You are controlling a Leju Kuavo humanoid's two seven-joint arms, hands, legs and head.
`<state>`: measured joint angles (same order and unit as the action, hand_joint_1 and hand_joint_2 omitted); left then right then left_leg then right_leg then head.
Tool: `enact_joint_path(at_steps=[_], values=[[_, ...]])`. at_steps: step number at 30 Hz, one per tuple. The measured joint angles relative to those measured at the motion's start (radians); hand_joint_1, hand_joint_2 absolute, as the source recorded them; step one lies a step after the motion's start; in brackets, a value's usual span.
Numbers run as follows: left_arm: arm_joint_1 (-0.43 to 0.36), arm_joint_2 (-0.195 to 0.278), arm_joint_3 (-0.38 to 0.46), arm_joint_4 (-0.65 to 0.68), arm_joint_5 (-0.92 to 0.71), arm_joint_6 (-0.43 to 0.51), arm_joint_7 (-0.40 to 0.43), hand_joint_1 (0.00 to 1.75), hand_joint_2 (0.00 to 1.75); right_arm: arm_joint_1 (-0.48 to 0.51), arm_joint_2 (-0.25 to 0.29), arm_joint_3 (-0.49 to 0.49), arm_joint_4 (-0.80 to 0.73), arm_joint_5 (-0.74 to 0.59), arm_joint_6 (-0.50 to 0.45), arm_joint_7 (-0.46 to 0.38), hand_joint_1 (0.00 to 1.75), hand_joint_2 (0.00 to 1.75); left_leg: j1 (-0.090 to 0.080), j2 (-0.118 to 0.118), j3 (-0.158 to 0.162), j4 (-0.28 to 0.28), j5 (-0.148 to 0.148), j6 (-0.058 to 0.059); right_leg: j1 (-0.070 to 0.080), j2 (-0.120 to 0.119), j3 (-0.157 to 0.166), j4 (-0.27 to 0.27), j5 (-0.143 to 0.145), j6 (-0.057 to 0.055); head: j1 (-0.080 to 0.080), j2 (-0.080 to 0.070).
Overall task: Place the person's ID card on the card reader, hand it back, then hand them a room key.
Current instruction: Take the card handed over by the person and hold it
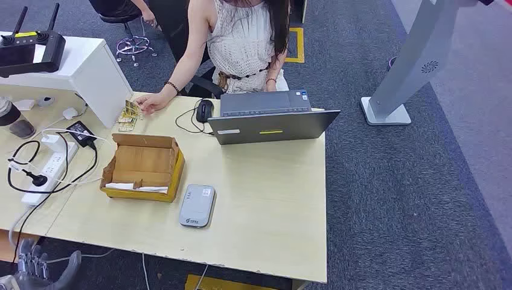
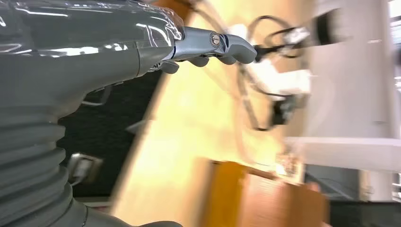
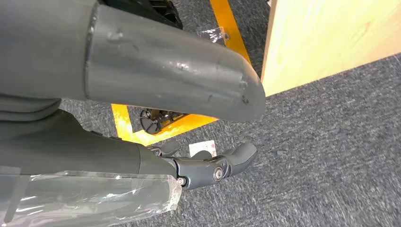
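Laptop (image 1: pixel 272 118): sitting open at the desk's far edge, its lid tilting toward the camera.
Mouse (image 1: pixel 204 110): lying just left of the laptop, its cable looping beside it.
Cardboard box (image 1: pixel 144 167): standing open on the desk (image 1: pixel 265 205).
Power strip (image 1: pixel 47 172): lying at the desk's left, black cables curling over it.
Controller (image 1: pixel 30 48): resting on a white stand (image 1: pixel 90 72).
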<state>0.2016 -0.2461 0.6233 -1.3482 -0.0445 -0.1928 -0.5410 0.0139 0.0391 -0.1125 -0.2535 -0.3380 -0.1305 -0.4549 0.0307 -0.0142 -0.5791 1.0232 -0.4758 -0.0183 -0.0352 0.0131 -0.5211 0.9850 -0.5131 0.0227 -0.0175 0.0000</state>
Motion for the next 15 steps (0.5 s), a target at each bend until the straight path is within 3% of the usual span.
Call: enact_joint_path(at_steps=[7,15], values=[[-0.047,0.012,-0.101,-0.104,-0.112,0.095,-0.006,0.00,1.75,-0.020,0.013,0.000,0.006,0.020,-0.002,-0.008,0.00,0.00,0.000,0.000,0.000,0.000,0.001,0.000,0.000,0.000,0.000,0.000,0.000,0.000,0.000,0.000],[-0.163,0.056,-0.222,-0.120,-0.344,0.171,0.075,0.00,1.75,-0.046,0.028,0.000,0.011,0.058,-0.002,0.006,0.00,0.00,0.000,0.000,0.000,0.000,0.001,0.000,0.000,0.000,0.002,0.000,0.001,0.000,0.000,0.000]])
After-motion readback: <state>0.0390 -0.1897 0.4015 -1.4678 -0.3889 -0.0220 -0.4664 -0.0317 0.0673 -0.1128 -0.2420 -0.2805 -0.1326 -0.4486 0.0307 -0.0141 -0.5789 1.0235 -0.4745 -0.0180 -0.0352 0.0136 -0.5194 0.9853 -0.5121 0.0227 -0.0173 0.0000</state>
